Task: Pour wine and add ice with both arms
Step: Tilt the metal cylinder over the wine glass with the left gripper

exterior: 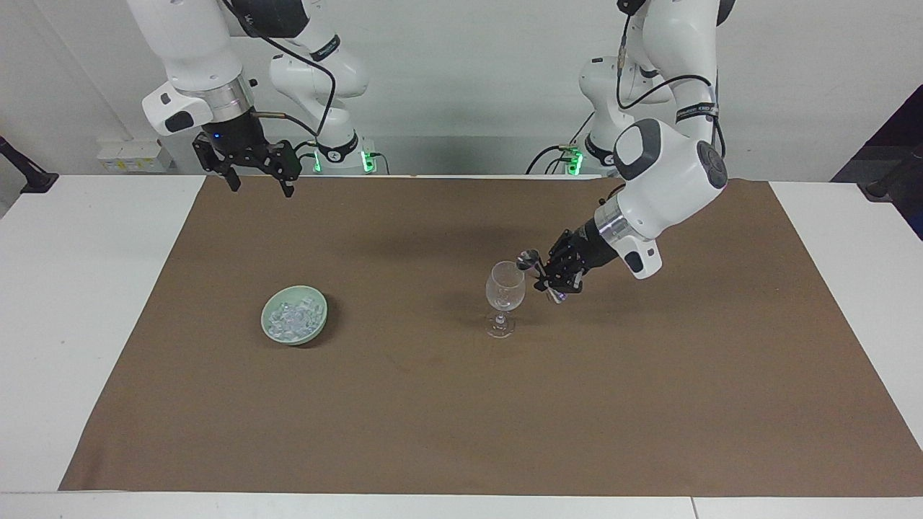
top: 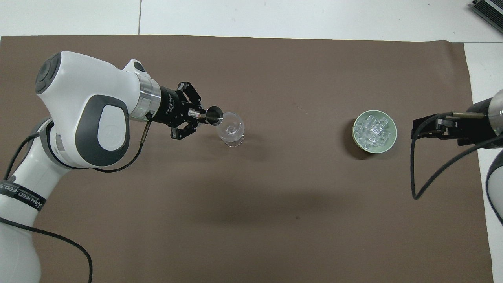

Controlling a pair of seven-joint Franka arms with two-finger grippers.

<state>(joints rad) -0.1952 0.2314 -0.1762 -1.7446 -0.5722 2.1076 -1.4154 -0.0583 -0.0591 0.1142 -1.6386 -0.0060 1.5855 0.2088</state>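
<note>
Brown paper mat (exterior: 433, 418) covers the middle of the white table (exterior: 86, 303); 2 arms work over it.

Left gripper (exterior: 546, 272), reaching in from the left arm's end, is clamped on a small metal measuring cup (exterior: 528, 255). The cup is tipped toward the wine glass (exterior: 504, 287), with its mouth right at the glass rim; whether the 2 touch cannot be told. In the overhead view the cup (top: 214, 115) sits just beside the bowl of the glass (top: 232, 131), toward the left arm's end.

Wine glass stands upright on the mat, clear, about mid-table.

Ice (exterior: 292, 318) lies as a heap of clear cubes inside a pale green bowl (exterior: 319, 322) on the mat, toward the right arm's end and well apart from the glass. Overhead view shows the ice (top: 373, 130) filling most of the bowl (top: 391, 142).

Right gripper (exterior: 256, 176) hangs in the air over the mat near its side edge, at the right arm's end, jaws spread wide and holding nothing. Right arm waits.
</note>
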